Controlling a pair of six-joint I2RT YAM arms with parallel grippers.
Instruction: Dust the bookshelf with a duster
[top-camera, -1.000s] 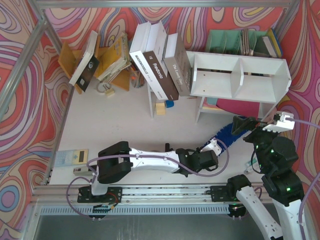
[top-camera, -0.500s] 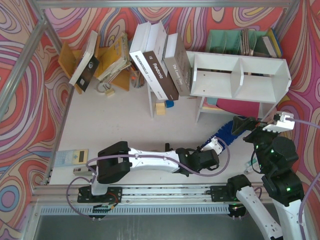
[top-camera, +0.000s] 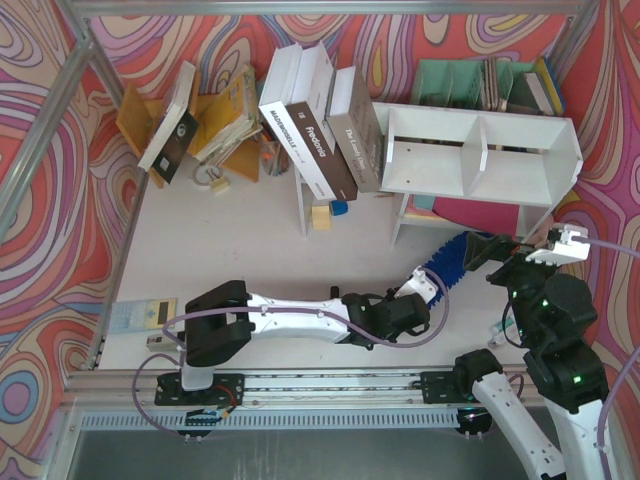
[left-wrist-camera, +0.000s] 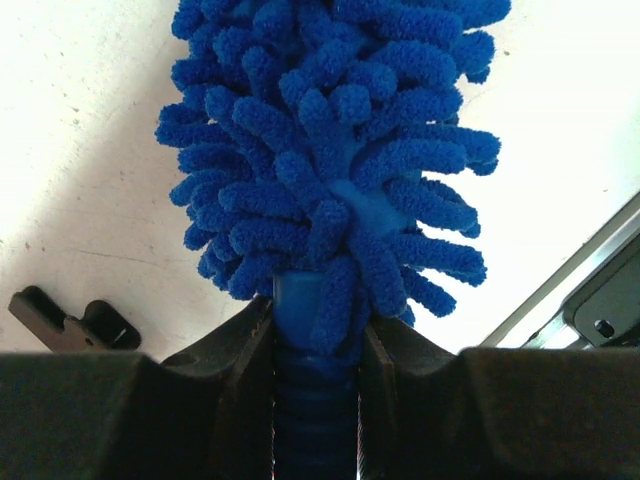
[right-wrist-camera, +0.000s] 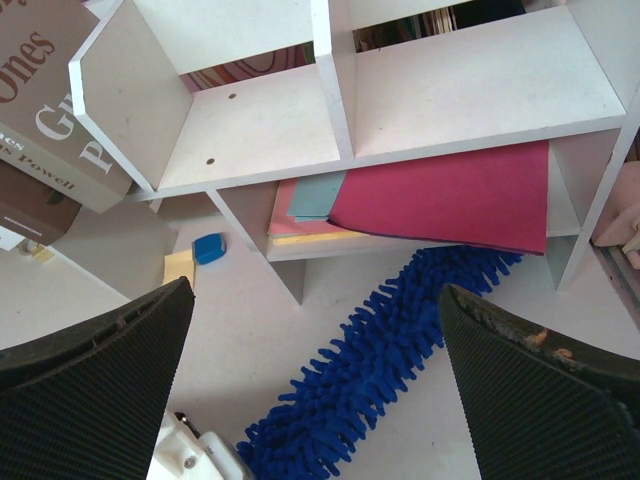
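With the left gripper (left-wrist-camera: 317, 340) clamped on the duster (left-wrist-camera: 335, 150) just behind its fluff, and the right gripper (right-wrist-camera: 318, 300) wide apart and empty, lift gently toward the bookshelf (right-wrist-camera: 260, 130) beyond the fingertips.

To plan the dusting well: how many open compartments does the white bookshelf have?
2. The bookshelf has a left compartment and a right compartment, side by side, split by one divider. None seems hidden.

swirly red-orange patterned walls (top-camera: 40, 250) enclose a white tabletop (top-camera: 250, 250) with aluminium rails (top-camera: 330, 383).
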